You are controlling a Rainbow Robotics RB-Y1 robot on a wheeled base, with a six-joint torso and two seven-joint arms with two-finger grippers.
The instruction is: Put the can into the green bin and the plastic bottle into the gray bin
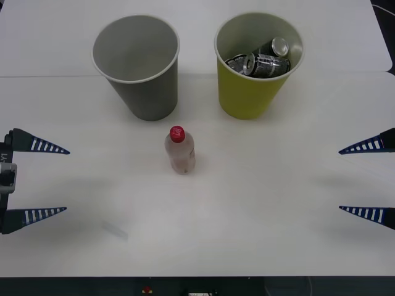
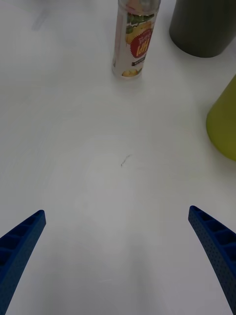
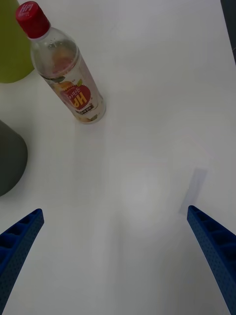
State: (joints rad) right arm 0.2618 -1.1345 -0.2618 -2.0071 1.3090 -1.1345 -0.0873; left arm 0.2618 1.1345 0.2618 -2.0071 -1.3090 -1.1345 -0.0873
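Observation:
The plastic bottle [image 1: 179,151] [image 2: 133,42] [image 3: 65,69], clear with a red cap, stands upright on the white table in front of the two bins. The gray bin [image 1: 138,65] [image 2: 202,25] [image 3: 10,157] stands at the back left with nothing visible inside. The green bin [image 1: 255,65] [image 2: 223,120] [image 3: 11,47] at the back right holds dark cans [image 1: 264,58]. My left gripper [image 1: 46,180] [image 3: 115,256] is open at the left edge, well away from the bottle. My right gripper [image 1: 364,180] [image 2: 117,256] is open at the right edge, holding nothing.
The white table [image 1: 197,234] spreads wide around the bottle and between the grippers. A seam runs across it behind the bins. A faint pale mark [image 1: 114,230] [image 3: 194,189] lies on the surface near the left gripper.

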